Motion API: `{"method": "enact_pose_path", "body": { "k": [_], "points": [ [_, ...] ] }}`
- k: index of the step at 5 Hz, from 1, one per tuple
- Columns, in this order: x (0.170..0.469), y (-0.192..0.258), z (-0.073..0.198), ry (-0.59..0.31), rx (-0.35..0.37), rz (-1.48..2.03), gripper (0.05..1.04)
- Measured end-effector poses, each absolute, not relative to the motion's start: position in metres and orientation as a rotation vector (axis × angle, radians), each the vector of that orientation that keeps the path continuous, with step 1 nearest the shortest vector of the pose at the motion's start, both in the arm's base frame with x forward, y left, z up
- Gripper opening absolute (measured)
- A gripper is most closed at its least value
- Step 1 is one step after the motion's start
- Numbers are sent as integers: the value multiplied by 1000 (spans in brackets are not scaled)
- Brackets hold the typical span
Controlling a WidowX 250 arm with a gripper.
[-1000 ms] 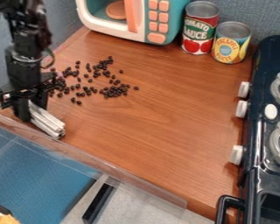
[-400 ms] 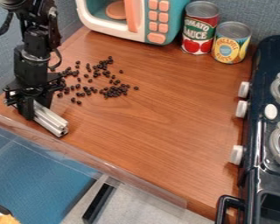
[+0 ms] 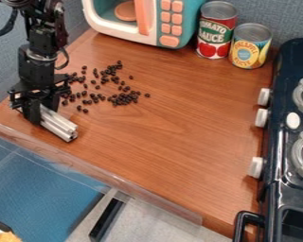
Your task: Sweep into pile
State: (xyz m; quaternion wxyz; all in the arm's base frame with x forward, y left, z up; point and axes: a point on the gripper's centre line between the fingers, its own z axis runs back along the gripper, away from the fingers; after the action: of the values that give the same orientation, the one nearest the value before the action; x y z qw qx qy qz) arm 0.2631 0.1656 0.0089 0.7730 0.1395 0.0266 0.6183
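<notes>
Brown countertop (image 3: 173, 127): dark beans (image 3: 106, 85) lie scattered beside the black gripper (image 3: 40, 111), its fingers clamped on 1 silvery bar (image 3: 57, 125).

Metal bar (image 3: 60, 125): its rear end is hiding between the fingers of the gripper (image 3: 41, 109).
Arm (image 3: 39, 66): above the bar, it is running off the top edge.
Dark beans (image 3: 121, 99): beyond the bar, some are hiding behind the gripper.
Toy microwave (image 3: 152, 28): farther beyond the bar, its top is running off the picture.
Stove (image 3: 281, 156): right of the bar, it is running off the right edge.
</notes>
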Motion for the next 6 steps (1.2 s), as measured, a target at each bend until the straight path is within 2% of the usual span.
{"method": "enact_pose_path", "body": {
  "k": [2,6],
  "points": [
    [272,168,9,59,298,1352,395],
    [310,153,8,70,279,1364,395]
  ]
}}
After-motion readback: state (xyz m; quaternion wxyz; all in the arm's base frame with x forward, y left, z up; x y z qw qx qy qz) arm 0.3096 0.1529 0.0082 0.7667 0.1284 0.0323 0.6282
